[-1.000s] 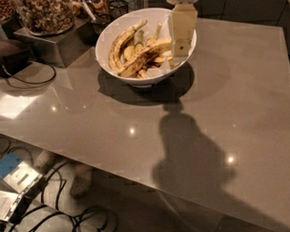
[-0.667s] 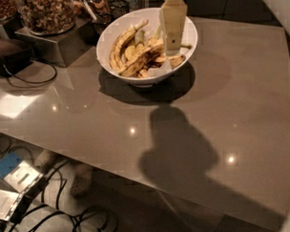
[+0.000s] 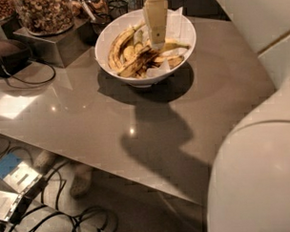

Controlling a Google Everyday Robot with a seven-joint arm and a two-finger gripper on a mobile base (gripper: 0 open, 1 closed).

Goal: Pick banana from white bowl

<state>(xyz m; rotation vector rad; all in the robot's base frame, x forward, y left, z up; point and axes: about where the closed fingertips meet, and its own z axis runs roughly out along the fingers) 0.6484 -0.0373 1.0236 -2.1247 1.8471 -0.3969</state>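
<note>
The white bowl (image 3: 181, 54) stands at the back of the grey table, lined with white paper and holding several overripe bananas. The long curved banana (image 3: 116, 48), dull yellow with brown-black patches, lies along the bowl's left side. My gripper (image 3: 156, 39), a cream-coloured piece, comes down from the top edge of the camera view. It hangs over the middle of the bowl, just right of the long banana, with its tip at the pile of smaller bananas. I cannot tell whether it touches any of them.
Glass jars of nuts (image 3: 45, 14) stand on a metal stand (image 3: 52, 44) left of the bowl. A black device with a cable (image 3: 8, 55) lies at the far left. My white body (image 3: 257, 181) fills the lower right. Cables (image 3: 67, 221) lie on the floor below the table's front edge.
The gripper has moved left from the bowl's right rim to over its middle. My white body has come into view at the right.
</note>
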